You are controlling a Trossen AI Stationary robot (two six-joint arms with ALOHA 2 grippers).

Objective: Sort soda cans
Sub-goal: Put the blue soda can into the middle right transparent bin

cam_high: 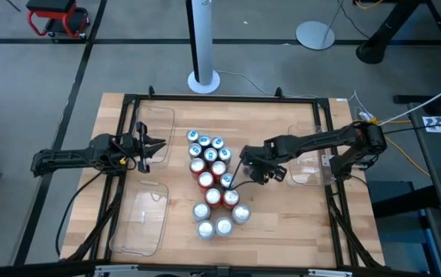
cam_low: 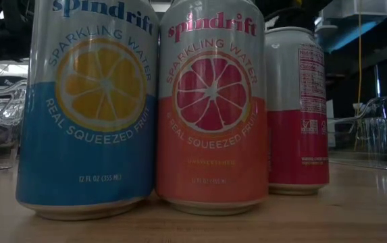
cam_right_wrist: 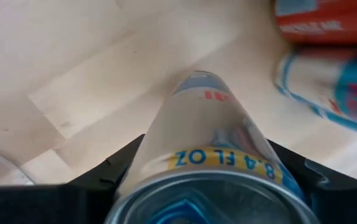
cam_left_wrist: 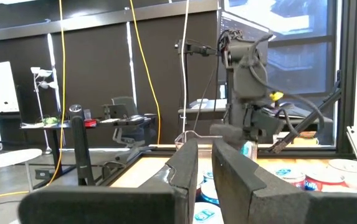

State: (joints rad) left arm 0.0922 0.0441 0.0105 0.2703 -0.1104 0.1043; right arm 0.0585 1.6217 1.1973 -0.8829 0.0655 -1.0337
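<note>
Grasping one blue soda can (cam_right_wrist: 210, 155), the right gripper (cam_high: 255, 165) sits at three o'clock of the soda cans (cam_high: 214, 181) clustered mid-table; left gripper (cam_high: 152, 146) waits clenched at nine o'clock.

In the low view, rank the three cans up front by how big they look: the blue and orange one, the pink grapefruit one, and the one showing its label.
1. Blue and orange can: looks biggest, though cut off at the top.
2. Grapefruit can: looks second biggest, also cut off at the top.
3. Can showing its label: looks smallest, though it stands farther back, so its true size is unsure.
</note>
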